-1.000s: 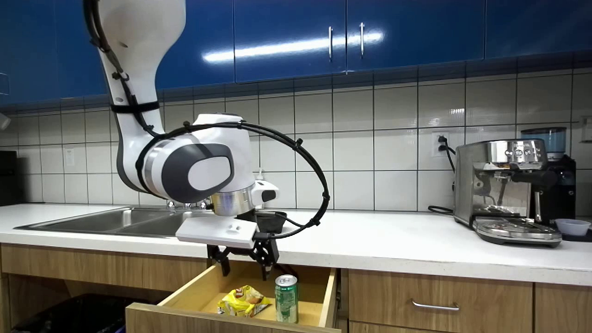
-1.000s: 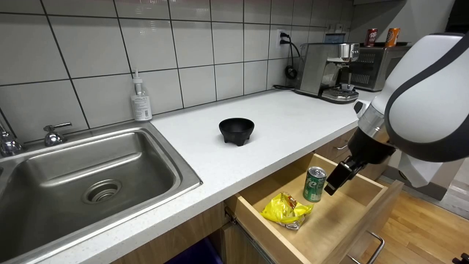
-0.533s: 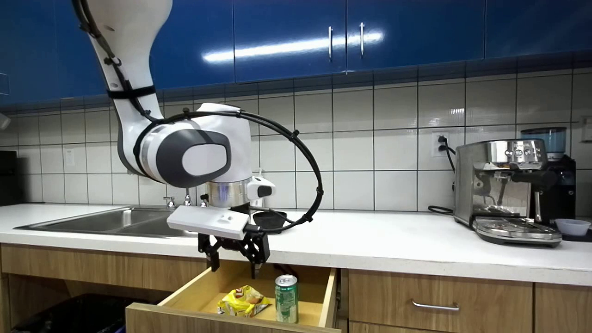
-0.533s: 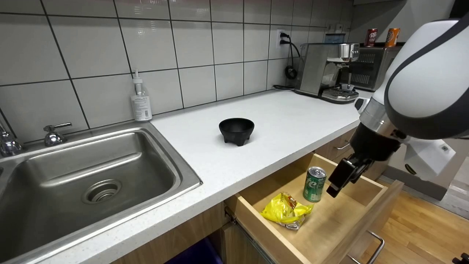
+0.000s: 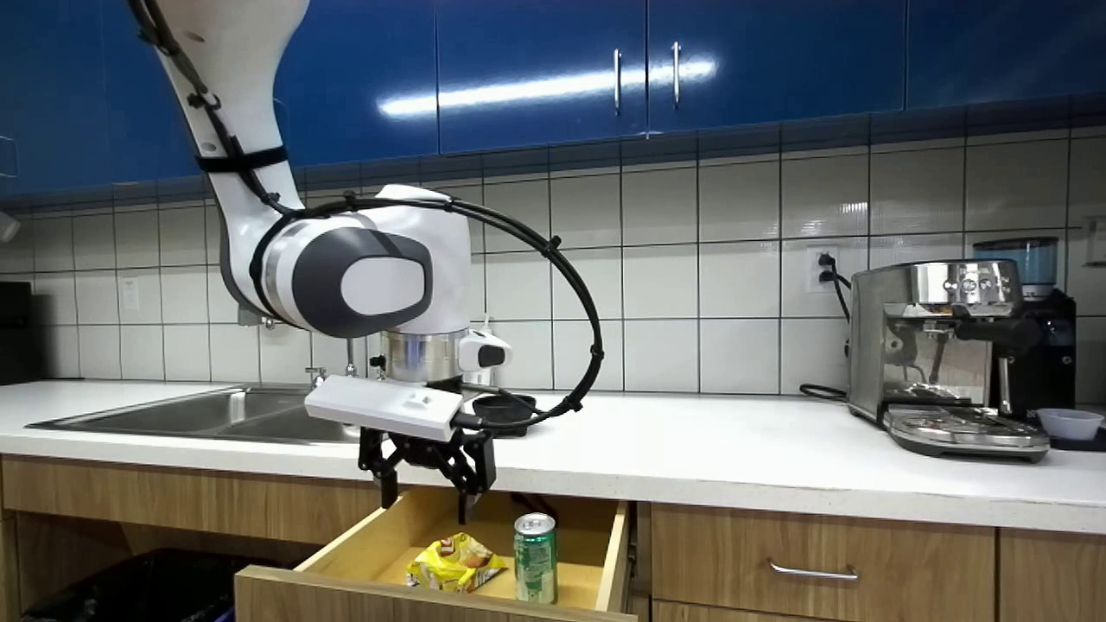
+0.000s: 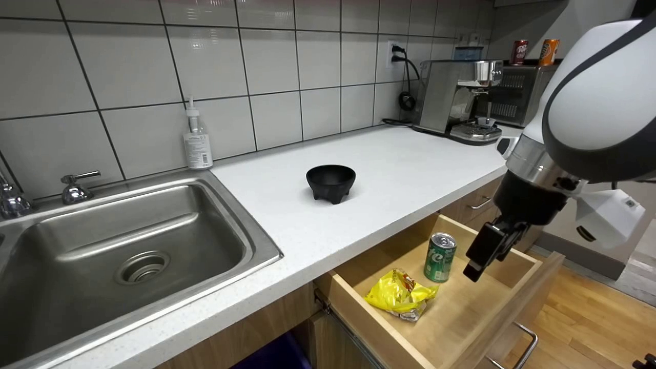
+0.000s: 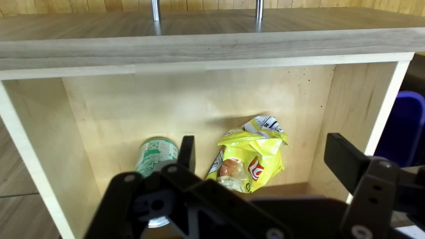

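We have the gripper (image 5: 427, 501) spread wide, released, above the drawer (image 6: 464, 310) | we see the yellow snack bag (image 6: 400, 294) lying crumpled inside it | green can (image 6: 439, 260) standing upright near the bag

In an exterior view, the smooth-shelled white arm (image 5: 246, 78) extends in from between ten and eleven o'clock and bends at a grey-ringed oval white joint (image 5: 367, 276); a looped black cable (image 5: 596, 345) bows toward three o'clock. At five o'clock from the joint, a cylindrical silver metal collar (image 5: 422, 356) carries the angular black gripper (image 5: 427, 501), its jaws pointing to six and wide apart. In an exterior view, the short black cylindrical wrist piece (image 6: 528, 200) leans toward seven. In the wrist view, the blocky black fingers (image 7: 345, 159) stand near seven and four.
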### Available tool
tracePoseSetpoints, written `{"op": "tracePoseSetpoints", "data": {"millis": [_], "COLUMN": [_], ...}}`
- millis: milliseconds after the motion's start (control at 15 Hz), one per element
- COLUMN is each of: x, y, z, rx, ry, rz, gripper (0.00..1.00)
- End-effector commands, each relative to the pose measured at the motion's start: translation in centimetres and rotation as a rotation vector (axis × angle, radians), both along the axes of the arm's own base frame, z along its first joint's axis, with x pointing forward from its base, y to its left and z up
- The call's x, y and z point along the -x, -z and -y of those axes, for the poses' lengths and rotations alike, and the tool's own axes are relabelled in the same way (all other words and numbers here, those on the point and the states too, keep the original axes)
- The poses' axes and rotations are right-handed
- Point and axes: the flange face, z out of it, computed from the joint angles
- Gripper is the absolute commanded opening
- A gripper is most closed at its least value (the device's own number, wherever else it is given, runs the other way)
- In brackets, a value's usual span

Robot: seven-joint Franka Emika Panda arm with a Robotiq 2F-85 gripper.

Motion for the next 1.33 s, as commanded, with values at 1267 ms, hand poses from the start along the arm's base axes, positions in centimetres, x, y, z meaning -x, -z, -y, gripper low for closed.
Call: {"op": "tracePoseSetpoints", "data": {"millis": [1267], "x": [0.3], "y": [0.9], "z": [0.1], "rx": [-0.010], "ry": [0.017], "rz": [-0.024], "gripper": [1.00]}}
